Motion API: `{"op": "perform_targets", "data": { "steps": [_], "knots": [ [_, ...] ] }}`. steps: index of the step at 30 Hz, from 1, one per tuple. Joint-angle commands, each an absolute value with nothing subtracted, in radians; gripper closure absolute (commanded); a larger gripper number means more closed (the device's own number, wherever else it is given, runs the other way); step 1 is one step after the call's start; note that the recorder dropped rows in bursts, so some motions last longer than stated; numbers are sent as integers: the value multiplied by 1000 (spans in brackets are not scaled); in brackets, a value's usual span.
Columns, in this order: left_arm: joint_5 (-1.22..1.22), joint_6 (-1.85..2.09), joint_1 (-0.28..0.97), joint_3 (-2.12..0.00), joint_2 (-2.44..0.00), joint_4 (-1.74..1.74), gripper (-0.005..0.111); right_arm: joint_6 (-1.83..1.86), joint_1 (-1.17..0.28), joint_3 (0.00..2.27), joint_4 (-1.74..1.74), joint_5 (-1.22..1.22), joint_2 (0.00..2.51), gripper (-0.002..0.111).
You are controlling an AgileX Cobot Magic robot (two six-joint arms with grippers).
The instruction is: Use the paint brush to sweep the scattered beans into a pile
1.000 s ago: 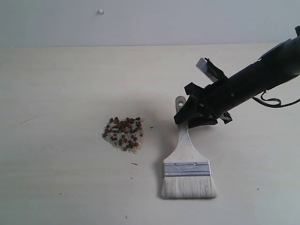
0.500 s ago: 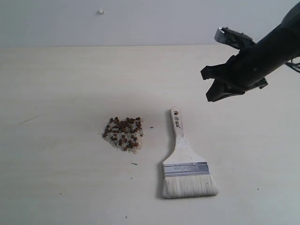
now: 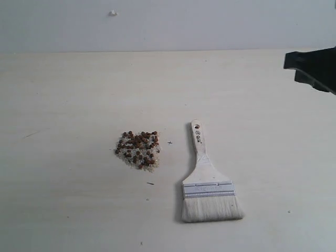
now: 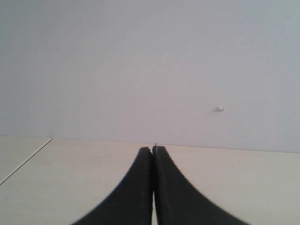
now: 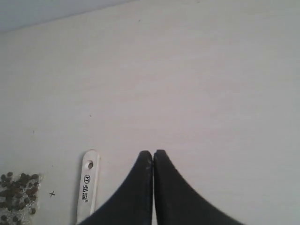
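The beans are gathered in one compact pile, mixed with off-white grains, left of centre on the table. A few dark specks lie near it, too small for me to identify. Just right of the pile and not touching it, the paint brush lies flat, with its handle end pointing far and its bristles toward the near edge.

Change noted: a second ago the right gripper was down at the brush handle. Half a second ago it had lifted clear, and it has now withdrawn to the far right edge of the exterior view, well apart from the brush. The brush itself has shifted only slightly since then. The right gripper's jaws are pressed together on nothing. The left gripper is also pressed together and empty, facing the far wall.

Judgement: with the brush released and the arm retreating, the sweeping reads as finished — the pile stands formed. I see no further stroke called for, only parking the arm.
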State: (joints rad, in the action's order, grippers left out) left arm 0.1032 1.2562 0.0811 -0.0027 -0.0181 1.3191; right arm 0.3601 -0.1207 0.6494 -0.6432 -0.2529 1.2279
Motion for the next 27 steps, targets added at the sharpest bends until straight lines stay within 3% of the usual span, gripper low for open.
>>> {"op": "perform_targets", "data": {
  "steps": [1, 12, 20, 27],
  "knots": [
    [97, 1258, 83, 0, -12, 1319, 107, 341, -116, 559, -651, -239, 1026, 108],
    [97, 1258, 83, 0, -12, 1319, 107, 341, -116, 555, -655, -237, 777, 108],
    [97, 1258, 83, 0, -12, 1319, 107, 534, -111, 546, -650, -232, 703, 108],
    [97, 1258, 83, 0, -12, 1319, 107, 595, -78, 375, -640, -147, 375, 108]
  ]
}}
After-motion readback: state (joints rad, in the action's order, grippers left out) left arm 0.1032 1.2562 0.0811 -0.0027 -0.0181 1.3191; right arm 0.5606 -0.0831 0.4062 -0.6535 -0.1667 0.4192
